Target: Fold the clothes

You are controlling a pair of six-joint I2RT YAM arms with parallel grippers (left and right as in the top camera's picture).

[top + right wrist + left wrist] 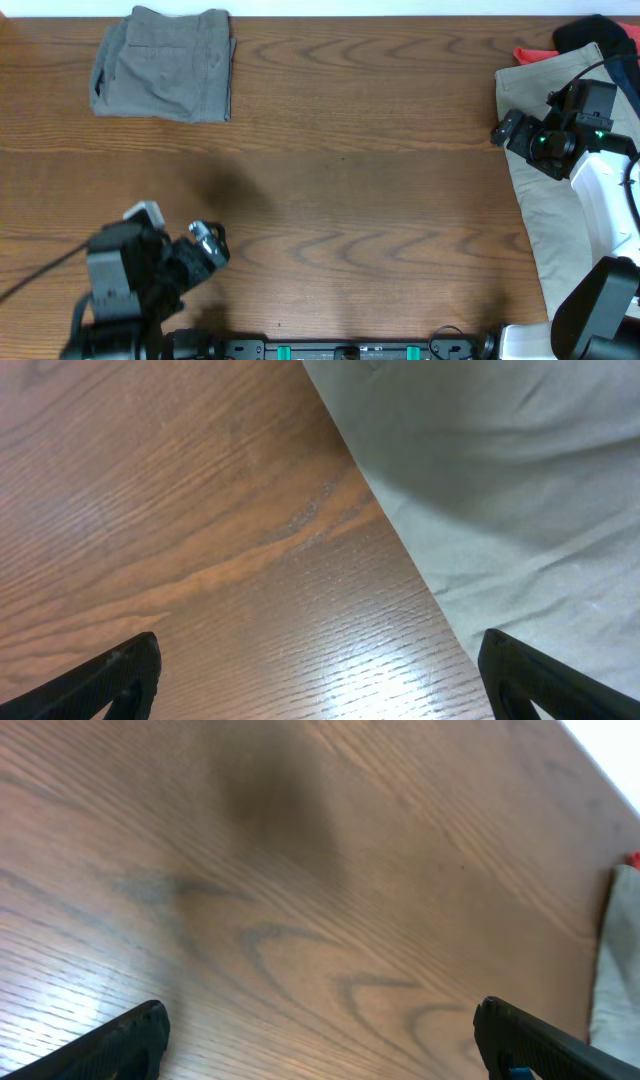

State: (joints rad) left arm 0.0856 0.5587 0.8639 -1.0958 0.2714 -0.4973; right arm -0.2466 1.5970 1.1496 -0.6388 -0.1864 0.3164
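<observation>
Hovering over the left edge of the tan shorts (535,210), the right gripper (505,130) has its jaws spread wide with nothing between them. Its wrist view shows both fingers (110,680) apart above the bare table (380,200), with the pale cloth's hem running diagonally just to the right. These shorts lie unfolded along the right side, partly under the right arm, with a red piece (530,53) and a dark, perhaps navy, piece (590,35) bunched at their far end. At the far left a pair of grey-green shorts (160,65) sits folded into a neat rectangle, so I judge one garment done and the tan pair next in hand; the step looks like the pick-up that begins a new fold. The left gripper (210,243) is moving at the near left, jaws likewise open and empty over wood, well apart from any cloth. The next move probably calls for the right gripper to lower onto the hem, pinch it, and drag the shorts toward the middle, where both arms can spread them flat. The risk is catching the red piece along with it or bunching the fabric.
</observation>
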